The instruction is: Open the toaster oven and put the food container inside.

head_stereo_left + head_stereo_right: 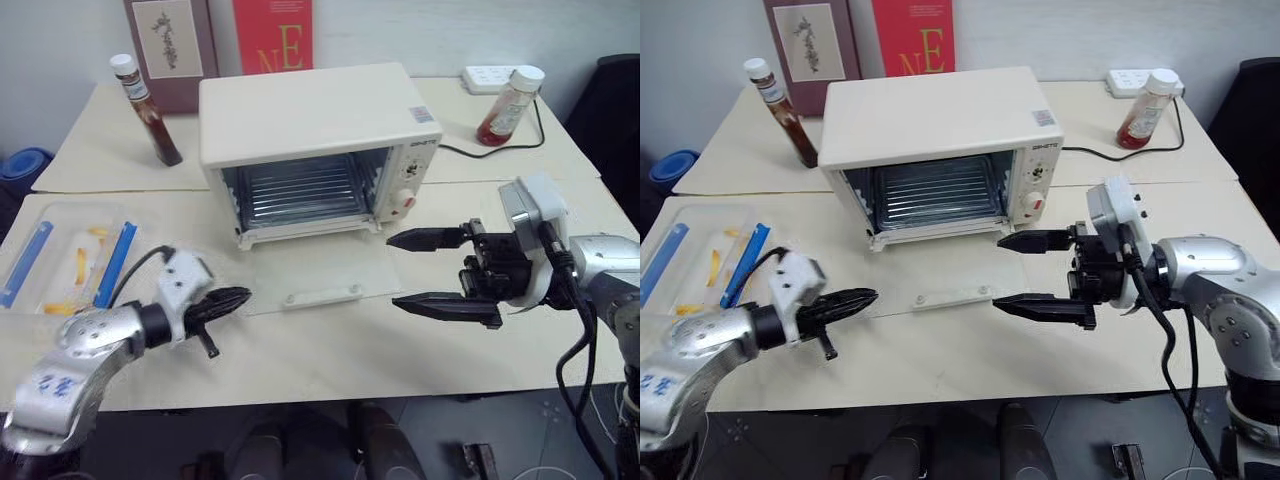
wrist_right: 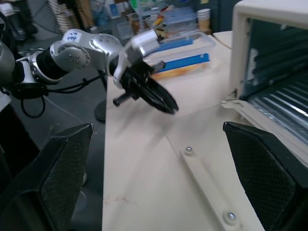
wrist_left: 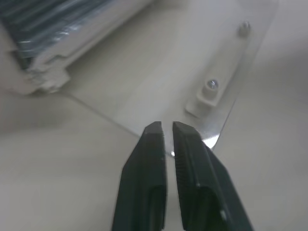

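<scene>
The cream-white toaster oven point(image 1: 310, 110) stands mid-table with its wire rack point(image 1: 300, 190) showing. Its glass door point(image 1: 330, 262) lies folded down flat on the table, white bar handle point(image 1: 322, 295) toward me. The food container point(image 1: 70, 255), clear with blue clips and yellow strips, rests at the left of the table. My left gripper point(image 1: 238, 298) hovers just off the door's left front corner, barely open with a thin slit between its fingers point(image 3: 144, 159) and nothing in them. My right gripper point(image 1: 393, 271) is wide open and empty by the door's right edge, pointing left.
A dark sauce bottle point(image 1: 145, 110) stands back left of the oven. A red-filled bottle point(image 1: 508, 105) and a power strip point(image 1: 487, 78) with a black cable point(image 1: 470, 152) sit back right. Two books point(image 1: 170, 45) lean on the wall behind.
</scene>
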